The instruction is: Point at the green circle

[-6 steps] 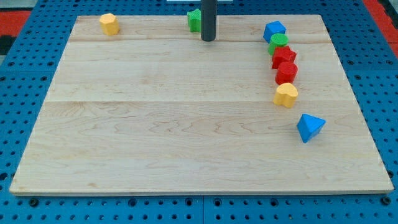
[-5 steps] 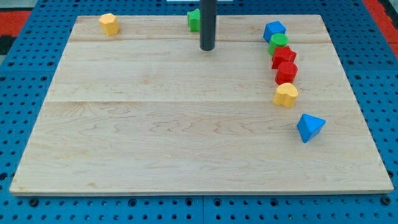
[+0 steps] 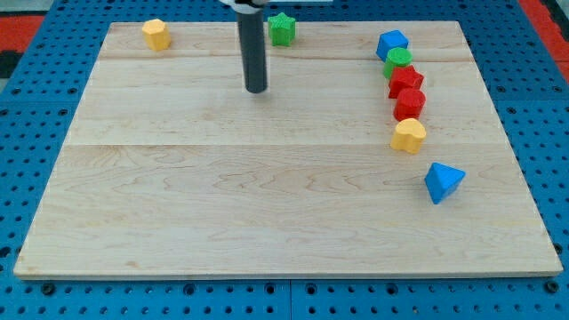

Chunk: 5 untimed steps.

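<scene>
The green circle (image 3: 399,60) lies near the view's top right, in a column of blocks between a blue block (image 3: 391,44) above it and a red block (image 3: 405,81) below it. My tip (image 3: 256,90) rests on the board in the upper middle, far to the left of the green circle and touching no block. A green star-shaped block (image 3: 282,28) lies at the top edge, up and to the right of my tip.
Below the red block come a second red block (image 3: 410,103), a yellow block (image 3: 409,135) and a blue triangle-like block (image 3: 443,181). A yellow block (image 3: 156,34) sits at the top left. The wooden board (image 3: 267,204) lies on a blue pegboard.
My tip has moved to the left and down the view, away from the green star, which is now fully uncovered. No block has moved.
</scene>
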Each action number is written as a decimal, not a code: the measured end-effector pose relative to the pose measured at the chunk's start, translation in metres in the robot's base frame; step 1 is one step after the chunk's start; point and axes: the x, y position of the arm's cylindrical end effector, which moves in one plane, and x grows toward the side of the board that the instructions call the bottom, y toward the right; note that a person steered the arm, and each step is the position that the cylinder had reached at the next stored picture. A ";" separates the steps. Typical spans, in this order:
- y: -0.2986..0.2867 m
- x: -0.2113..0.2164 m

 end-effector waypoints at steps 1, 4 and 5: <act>0.022 0.009; 0.094 0.008; 0.134 0.004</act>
